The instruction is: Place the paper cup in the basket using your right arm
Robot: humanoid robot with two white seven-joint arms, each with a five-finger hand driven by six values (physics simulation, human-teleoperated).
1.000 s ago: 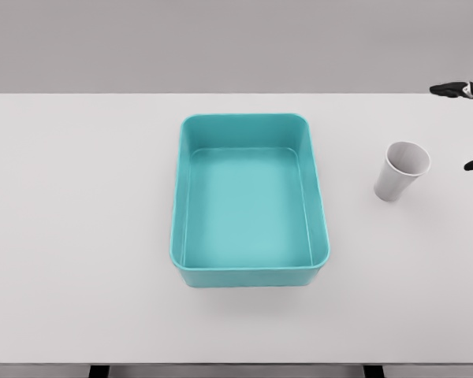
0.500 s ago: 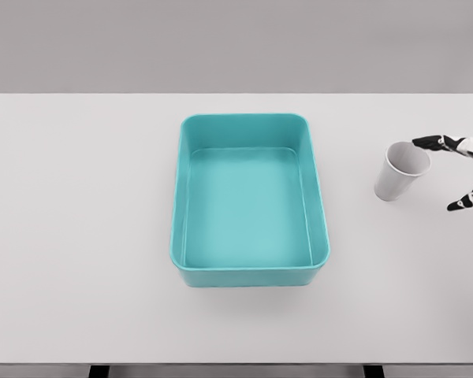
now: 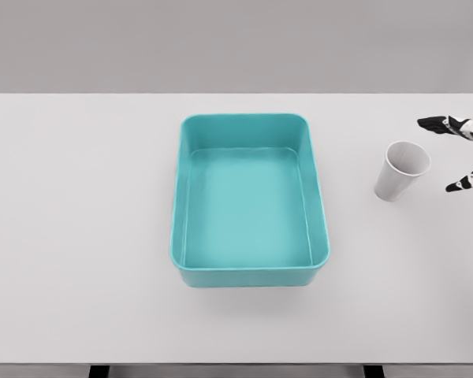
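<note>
A white paper cup (image 3: 400, 171) stands upright on the white table (image 3: 79, 236), to the right of the teal basket (image 3: 249, 199). My right hand (image 3: 449, 153) comes in at the right edge, just right of the cup and apart from it. Two of its black-tipped fingers (image 3: 435, 123) are spread wide and hold nothing. The rest of the hand and its arm are cut off by the frame. The basket holds nothing. My left arm does not show.
The table's far edge runs along the top, with a grey wall behind it. The near edge lies at the bottom of the picture.
The right hand came in from the right edge down toward the cup's rim, then drew back slightly up and to the right. The cup has not moved.
</note>
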